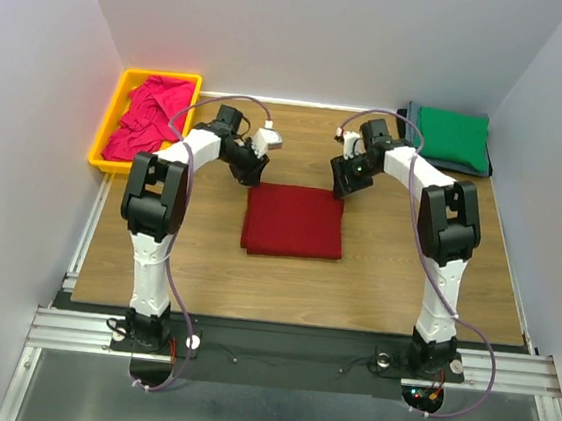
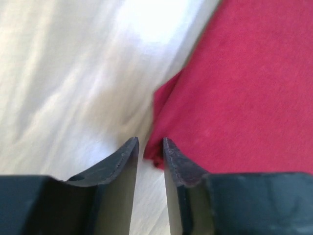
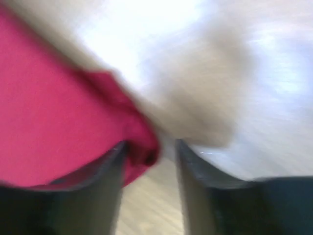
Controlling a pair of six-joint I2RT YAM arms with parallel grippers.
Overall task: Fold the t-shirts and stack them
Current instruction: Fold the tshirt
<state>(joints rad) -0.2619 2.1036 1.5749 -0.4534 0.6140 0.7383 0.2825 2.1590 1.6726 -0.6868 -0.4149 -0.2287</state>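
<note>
table (image 1: 404, 284): arms (image 1: 202, 147) bent over red tee (image 1: 293, 222)

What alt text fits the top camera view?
A folded dark red t-shirt lies mid-table between two arms, their jaws at its far corners. A crumpled pink shirt fills a yellow bin far left; a green shirt sits far right.
</note>
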